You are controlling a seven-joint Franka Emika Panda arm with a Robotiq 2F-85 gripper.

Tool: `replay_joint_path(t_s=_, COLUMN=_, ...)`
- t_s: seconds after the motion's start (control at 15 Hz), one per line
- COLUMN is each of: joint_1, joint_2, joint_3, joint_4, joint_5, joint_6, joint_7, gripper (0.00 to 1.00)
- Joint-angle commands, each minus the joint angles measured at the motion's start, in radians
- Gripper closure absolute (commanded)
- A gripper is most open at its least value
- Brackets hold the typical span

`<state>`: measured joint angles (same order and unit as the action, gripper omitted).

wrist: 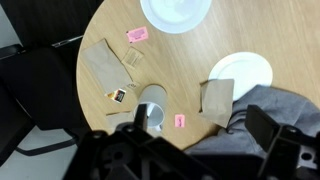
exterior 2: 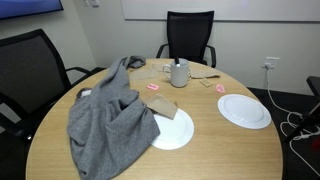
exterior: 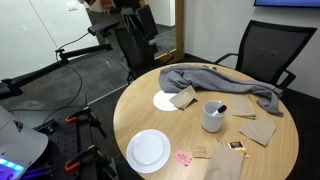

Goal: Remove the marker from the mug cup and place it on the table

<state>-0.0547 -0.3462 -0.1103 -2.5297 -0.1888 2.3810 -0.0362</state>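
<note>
Two white plates lie on the table [exterior: 130, 115]: one bare near the edge [exterior: 148, 150], the other [exterior: 165, 101] partly under a brown napkin [exterior: 182, 96]. The mug [exterior: 213, 116] stands upright towards the middle, just beside a crumpled grey cloth [exterior: 225, 85] that spreads across the far part of the top. The marker [exterior: 221, 108] is in the mug, leaning on the rim with its dark end up.

My gripper [wrist: 200, 120] hangs well above the table, looking straight down. Its jaws stand wide apart with nothing between them. From my wrist view the mug [wrist: 152, 105] sits below me, its near edge hidden behind one dark finger [wrist: 138, 125]; I cannot make out the marker there.

More brown napkins [exterior: 258, 128] lie near the mug, and small pink packets [wrist: 137, 34] are scattered over the wood. A black chair [exterior: 265, 55] stands at the table's far side.
</note>
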Motion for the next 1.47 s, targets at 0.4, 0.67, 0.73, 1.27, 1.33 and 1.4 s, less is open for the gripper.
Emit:
replay_joint_path(t_s=0.4, joint_1=-0.055, joint_2=0.267, joint_3=-0.001, joint_4=0.125, joint_5=0.083, joint_6=0.301, joint_7=0.150, gripper=0.00)
replay_joint_path(t_s=0.67, joint_1=-0.065, joint_2=0.373, joint_3=-0.020, joint_4=0.203, joint_5=0.147, joint_6=0.338, joint_7=0.126, gripper=0.00)
replay_joint_path(t_s=0.73, joint_1=-0.068, joint_2=0.397, joint_3=-0.024, joint_4=0.227, joint_5=0.157, joint_6=0.337, joint_7=0.124, gripper=0.00)
replay_joint_path(t_s=1.27, joint_1=-0.114, joint_2=0.603, joint_3=-0.018, joint_4=0.397, joint_5=0.268, joint_6=0.339, joint_7=-0.002, gripper=0.00)
replay_joint_path(t_s=1.33, joint_1=-0.122, joint_2=0.625, joint_3=-0.017, joint_4=0.415, joint_5=0.273, joint_6=0.338, joint_7=-0.011, gripper=0.00)
replay_joint_path(t_s=1.4, joint_1=-0.126, joint_2=0.642, joint_3=-0.017, joint_4=0.429, joint_5=0.275, joint_6=0.338, joint_7=-0.016, gripper=0.00)
